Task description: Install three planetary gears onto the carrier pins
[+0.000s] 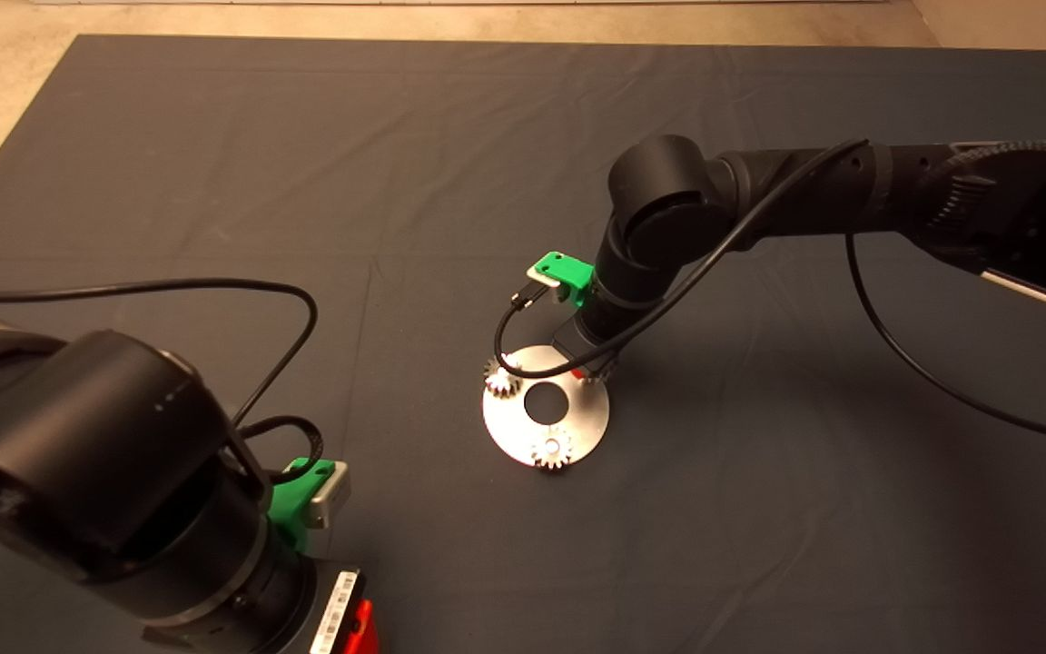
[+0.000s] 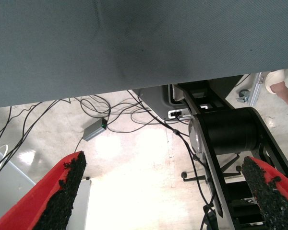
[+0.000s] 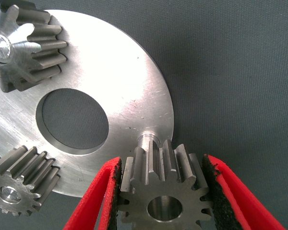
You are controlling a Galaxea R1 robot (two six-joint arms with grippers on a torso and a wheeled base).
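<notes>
The shiny round carrier disc [image 1: 577, 427] lies mid-mat, also in the right wrist view [image 3: 125, 81]. Two planetary gears sit on pins: one at the disc's left [image 1: 502, 377] [image 3: 19, 48], one at its near edge [image 1: 552, 448] [image 3: 19, 184]. My right gripper [image 1: 588, 371] [image 3: 161, 164] is at the disc's far right edge, shut on the third gear [image 3: 165, 191]. It holds this gear just above and beside the bare third pin [image 3: 148, 138]. My left gripper [image 1: 358, 627] [image 2: 168, 191] is parked at the lower left, open and empty.
The dark mat [image 1: 305, 182] spreads wide around the disc. The right arm's black cable [image 1: 509, 331] loops over the disc's far left side. The left wrist view shows floor cables [image 2: 96, 110], the robot's base [image 2: 225, 134] and a person's leg [image 2: 284, 84].
</notes>
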